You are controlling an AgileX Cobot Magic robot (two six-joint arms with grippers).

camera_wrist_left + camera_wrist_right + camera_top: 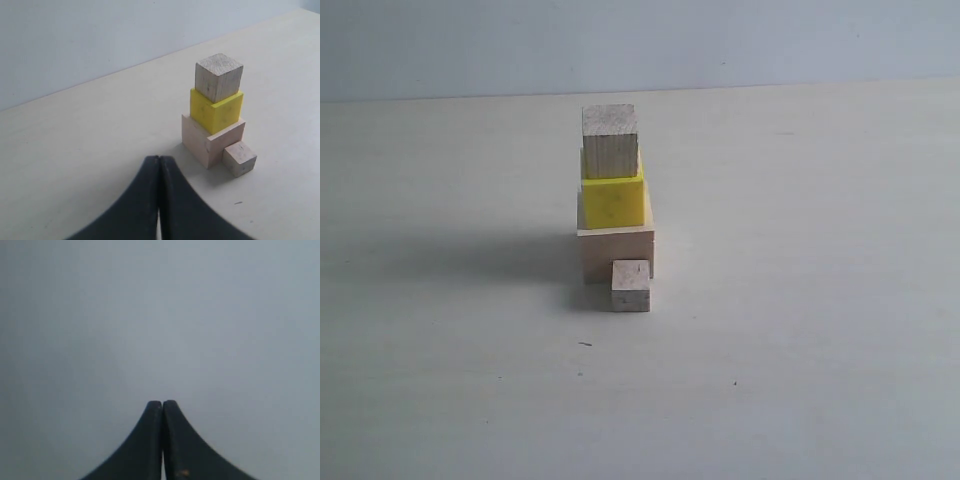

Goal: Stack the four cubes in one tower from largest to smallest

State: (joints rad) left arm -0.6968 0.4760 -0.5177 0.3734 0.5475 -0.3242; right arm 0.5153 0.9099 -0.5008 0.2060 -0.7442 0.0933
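In front of me, a pale cream tabletop (820, 350) meets a plain grey-blue wall (470, 45) under soft, even light.

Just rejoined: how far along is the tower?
Three levels stand: large pale wooden cube, bright yellow cube, medium wooden cube. Nothing in hand: left gripper and right gripper are shut, empty. Remaining: tiny wooden cube, on the table by the base, goes on top.

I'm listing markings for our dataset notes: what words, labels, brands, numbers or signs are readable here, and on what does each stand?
None: no readable text in any view.
The large wood cube, yellow cube, medium wood cube and tiny wood cube show plain faces.
The table, left fingers and right fingers carry no lettering.
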